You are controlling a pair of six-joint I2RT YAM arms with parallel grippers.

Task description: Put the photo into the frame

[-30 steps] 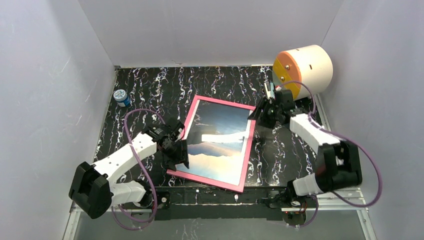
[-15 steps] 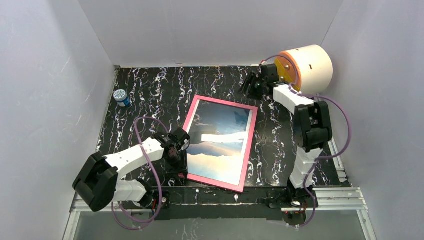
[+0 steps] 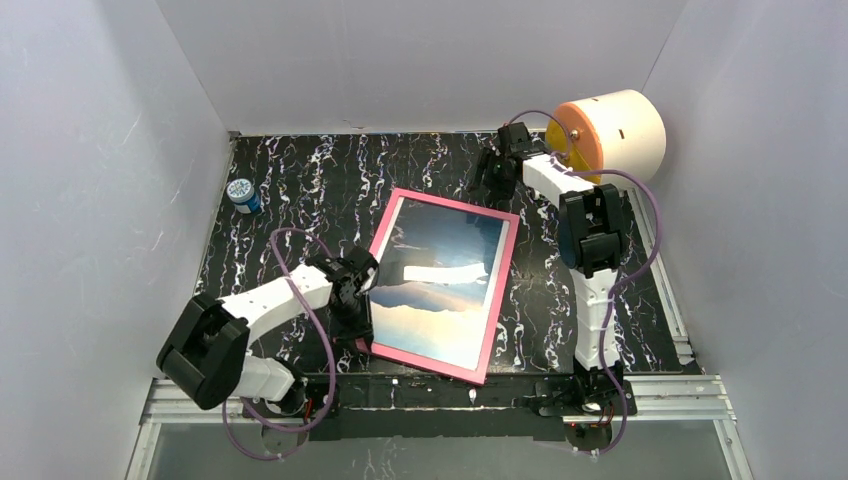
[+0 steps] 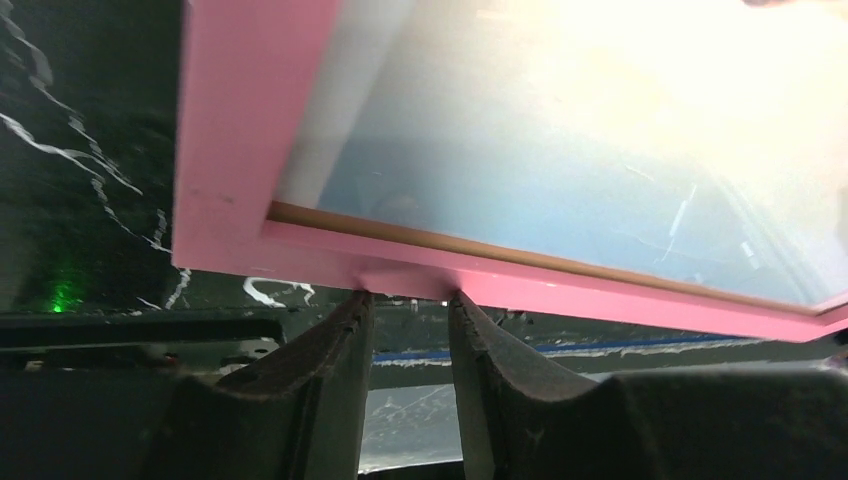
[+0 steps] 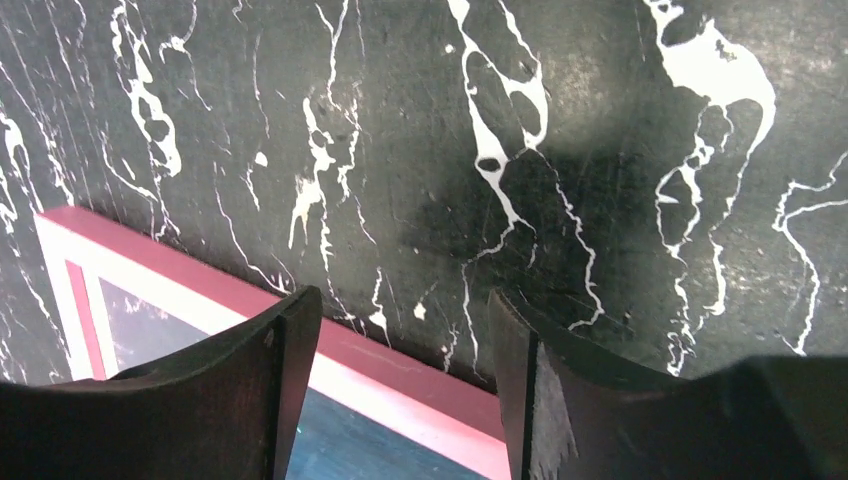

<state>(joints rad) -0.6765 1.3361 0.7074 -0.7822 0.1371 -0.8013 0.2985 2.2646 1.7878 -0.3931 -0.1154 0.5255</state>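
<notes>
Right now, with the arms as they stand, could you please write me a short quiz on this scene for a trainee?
1. True or false: the right gripper holds something.
2. The photo is: A) within the frame, picture side up; B) beside the frame; C) in the right gripper.
3. Fill in: the fingertips of the ___ gripper touch the frame's edge.
Key: 1 false, its jaws stand open and empty; 2 A; 3 left, the left gripper.
</notes>
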